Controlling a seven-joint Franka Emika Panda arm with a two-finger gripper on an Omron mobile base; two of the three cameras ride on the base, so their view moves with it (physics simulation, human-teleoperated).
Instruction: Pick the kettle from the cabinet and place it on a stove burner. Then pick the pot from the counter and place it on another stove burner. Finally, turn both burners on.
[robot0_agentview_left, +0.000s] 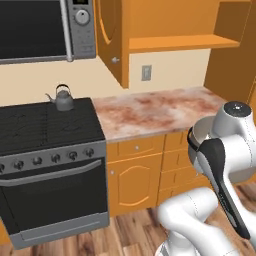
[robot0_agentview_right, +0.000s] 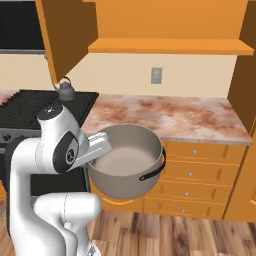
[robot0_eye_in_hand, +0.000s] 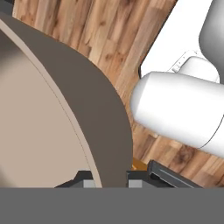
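From my station I saw the gripper (robot0_eye_in_hand: 113, 177) clamped on the rim of the pot (robot0_agentview_right: 127, 160), one finger inside the wall and one outside in the hand view. The pot hung in the air in front of the orange drawers (robot0_agentview_right: 205, 172), clear of the counter (robot0_agentview_right: 170, 115) and tilted so its pale inside faced the right base camera; one dark handle (robot0_agentview_right: 155, 171) showed on its right side. In the left base view I could see just a sliver of the pot (robot0_agentview_left: 200, 131) behind the arm. The kettle (robot0_agentview_left: 63, 98) sat upright on the back right burner of the stove (robot0_agentview_left: 45, 125), spout pointing left. Above the counter the cabinet (robot0_agentview_left: 180, 42) stood with its door (robot0_agentview_left: 111, 35) open. Wooden floor (robot0_eye_in_hand: 105, 39) lay below the pot.
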